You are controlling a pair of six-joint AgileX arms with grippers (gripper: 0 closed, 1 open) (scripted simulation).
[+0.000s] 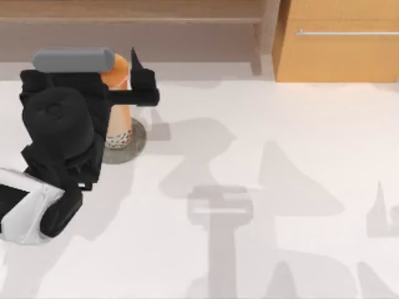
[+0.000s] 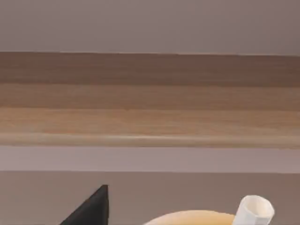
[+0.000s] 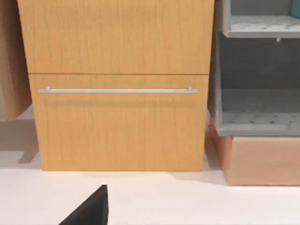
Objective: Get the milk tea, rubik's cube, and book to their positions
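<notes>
The milk tea (image 1: 120,109), a clear cup of orange-tan drink with dark pearls at its base, stands upright on the grey round position disc (image 1: 134,147) at the table's far left. My left gripper (image 1: 122,80) straddles the cup near its top, open, with one black finger (image 1: 143,87) beside it and a gap to the cup. In the left wrist view the orange lid (image 2: 192,218) and white straw (image 2: 253,211) sit apart from the finger (image 2: 93,210). The right wrist view has a finger (image 3: 93,208) of my right gripper, open, over the table by the cabinet. The rubik's cube and book are out of view.
A wooden drawer cabinet (image 1: 340,40) with a metal handle stands behind the table at the right, a low wooden shelf (image 1: 131,18) behind at the left. Grey shelving (image 3: 258,70) on a tan box stands beside the cabinet. The white tabletop (image 1: 262,187) carries the milk tea on its disc and arm shadows.
</notes>
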